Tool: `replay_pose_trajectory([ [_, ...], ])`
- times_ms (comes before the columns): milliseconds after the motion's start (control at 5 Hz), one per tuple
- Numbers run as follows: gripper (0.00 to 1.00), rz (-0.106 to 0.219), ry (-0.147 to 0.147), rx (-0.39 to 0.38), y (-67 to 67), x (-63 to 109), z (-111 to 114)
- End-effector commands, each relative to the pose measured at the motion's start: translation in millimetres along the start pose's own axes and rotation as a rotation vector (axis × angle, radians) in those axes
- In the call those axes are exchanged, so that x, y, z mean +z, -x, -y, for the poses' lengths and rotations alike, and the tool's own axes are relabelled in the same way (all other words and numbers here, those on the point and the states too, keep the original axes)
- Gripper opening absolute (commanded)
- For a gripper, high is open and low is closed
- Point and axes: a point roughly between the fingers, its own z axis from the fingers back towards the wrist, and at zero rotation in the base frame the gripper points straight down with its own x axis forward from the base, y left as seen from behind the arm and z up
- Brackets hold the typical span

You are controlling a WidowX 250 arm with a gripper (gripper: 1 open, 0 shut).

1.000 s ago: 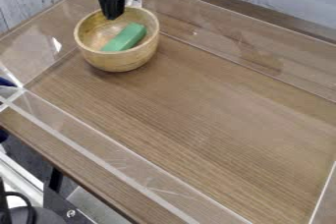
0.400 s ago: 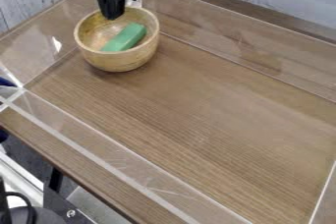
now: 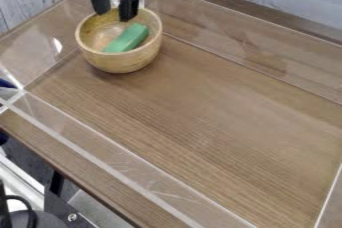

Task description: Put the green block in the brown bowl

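Pincer (image 3: 114,12) hangs released, fingers spread, over the far rim of the brown bowl (image 3: 98,60); the green block (image 3: 130,39) lies inside the bowl, just below the fingertips.

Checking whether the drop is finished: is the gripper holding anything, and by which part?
Nothing is held. The gripper stands open above the brown bowl, and the green block lies inside it.
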Motion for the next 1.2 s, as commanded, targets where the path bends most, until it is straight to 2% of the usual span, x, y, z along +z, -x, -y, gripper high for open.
replay_pose_trajectory([
  [0, 1.00, 0.151, -0.054, -0.023, -2.8, 62.5, 8.3],
  [200, 1.00, 0.204, -0.067, -0.065, 0.1, 91.8, 25.0],
  [400, 0.00, 0.188, -0.061, -0.149, -3.1, 82.2, 55.2],
  [600, 0.00, 0.158, -0.054, -0.251, -8.0, 63.0, 97.6],
  [800, 0.00, 0.142, -0.051, -0.195, -37.9, 53.9, 65.3],
  [1000, 0.00, 0.126, -0.049, -0.156, -49.6, 42.6, 42.6],
])
